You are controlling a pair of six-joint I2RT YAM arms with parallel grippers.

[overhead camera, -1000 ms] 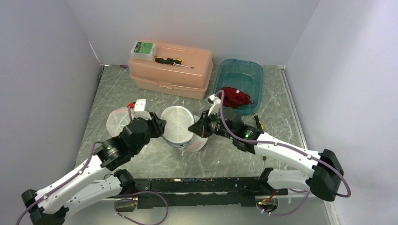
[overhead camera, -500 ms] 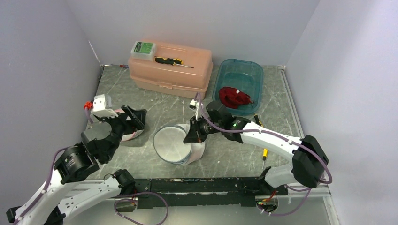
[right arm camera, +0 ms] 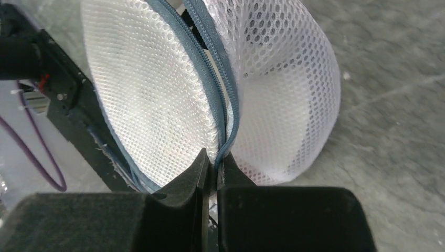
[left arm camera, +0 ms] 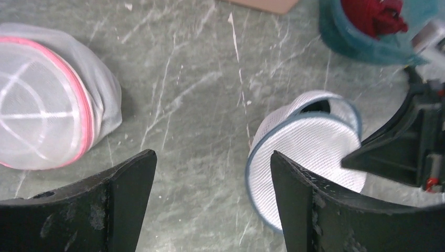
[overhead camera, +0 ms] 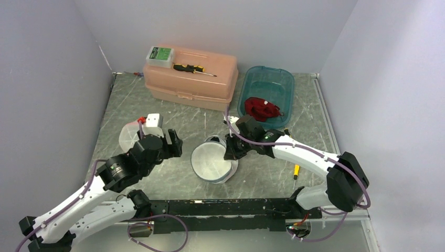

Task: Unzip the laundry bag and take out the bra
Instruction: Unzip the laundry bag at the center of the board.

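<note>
A white mesh laundry bag point(overhead camera: 211, 164) with blue zipper trim lies mid-table, its round face up. My right gripper point(overhead camera: 230, 152) is shut on the bag's blue zipper edge point(right arm camera: 210, 58), with mesh point(right arm camera: 157, 94) on both sides of the fingers. My left gripper point(left arm camera: 212, 156) hangs open over bare table, the blue-trimmed bag point(left arm camera: 309, 152) just to its right and a second, pink-trimmed mesh bag point(left arm camera: 47, 105) to its left. A crumpled red garment point(overhead camera: 262, 108) lies in the teal tub point(overhead camera: 246, 89); I cannot tell whether it is the bra.
A peach toolbox point(overhead camera: 191, 84) stands at the back with a screwdriver point(overhead camera: 194, 68) and a green box point(overhead camera: 160, 54) on its lid. A small yellow-handled tool point(overhead camera: 295, 170) lies by the right arm. Walls close in on three sides.
My left gripper opened, let go of the blue-trimmed bag, swung left and came back toward the middle. My right gripper, still shut, dragged the bag nearer and to the right.
</note>
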